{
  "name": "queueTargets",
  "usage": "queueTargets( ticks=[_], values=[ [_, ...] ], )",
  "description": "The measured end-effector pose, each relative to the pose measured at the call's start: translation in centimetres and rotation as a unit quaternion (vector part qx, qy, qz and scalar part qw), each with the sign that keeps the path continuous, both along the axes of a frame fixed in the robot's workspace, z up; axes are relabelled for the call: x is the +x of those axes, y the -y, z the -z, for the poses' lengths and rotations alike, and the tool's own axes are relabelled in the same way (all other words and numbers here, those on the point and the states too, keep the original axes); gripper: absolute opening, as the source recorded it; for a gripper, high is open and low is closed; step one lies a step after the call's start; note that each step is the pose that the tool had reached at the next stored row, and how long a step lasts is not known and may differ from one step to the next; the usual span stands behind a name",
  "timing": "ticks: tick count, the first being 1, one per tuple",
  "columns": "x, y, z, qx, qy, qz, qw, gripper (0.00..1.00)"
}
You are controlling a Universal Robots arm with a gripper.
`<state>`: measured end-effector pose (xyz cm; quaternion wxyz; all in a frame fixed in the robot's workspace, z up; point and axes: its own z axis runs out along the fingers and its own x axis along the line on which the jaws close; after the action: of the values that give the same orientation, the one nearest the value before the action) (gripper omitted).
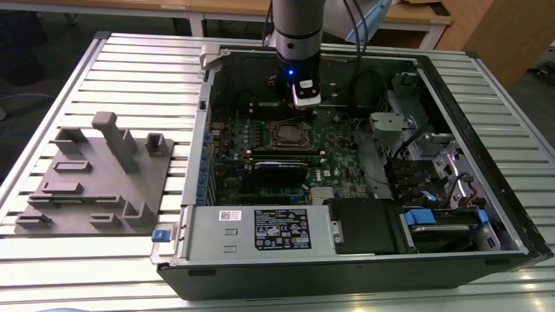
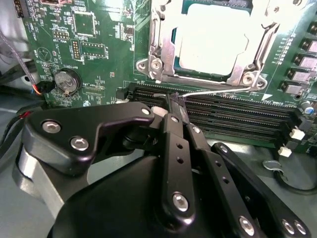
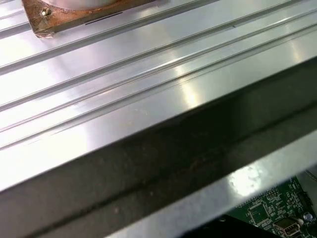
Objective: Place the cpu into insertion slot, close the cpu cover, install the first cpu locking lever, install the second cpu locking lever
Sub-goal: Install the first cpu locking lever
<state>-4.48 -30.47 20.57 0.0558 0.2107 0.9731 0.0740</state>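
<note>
One open black computer tower case (image 1: pixel 485 214); one green motherboard (image 1: pixel 342 162); one square silver-rimmed socket (image 1: pixel 290 135); one pale square metal-topped chip (image 2: pixel 213 42); one grey moulded fixture tray (image 1: pixel 95 195); one round coin cell (image 2: pixel 66 82).

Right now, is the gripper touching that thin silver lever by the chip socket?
Touching. In the second wrist view the gripper tips meet the near end of the lever, with no gap showing between them.

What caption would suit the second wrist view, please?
Pincer at a thin locking lever beside the covered cpu.
</note>
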Motion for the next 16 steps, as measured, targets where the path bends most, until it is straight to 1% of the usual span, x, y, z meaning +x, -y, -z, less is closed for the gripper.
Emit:
queueTargets(
  ticks=[10, 16],
  values=[
    [-0.27, 0.01, 0.09, 0.0, 0.0015, 0.0, 1.0, 0.1],
    [-0.74, 0.01, 0.48, 0.0, 0.0048, 0.0, 0.99999, 0.1]
  ],
)
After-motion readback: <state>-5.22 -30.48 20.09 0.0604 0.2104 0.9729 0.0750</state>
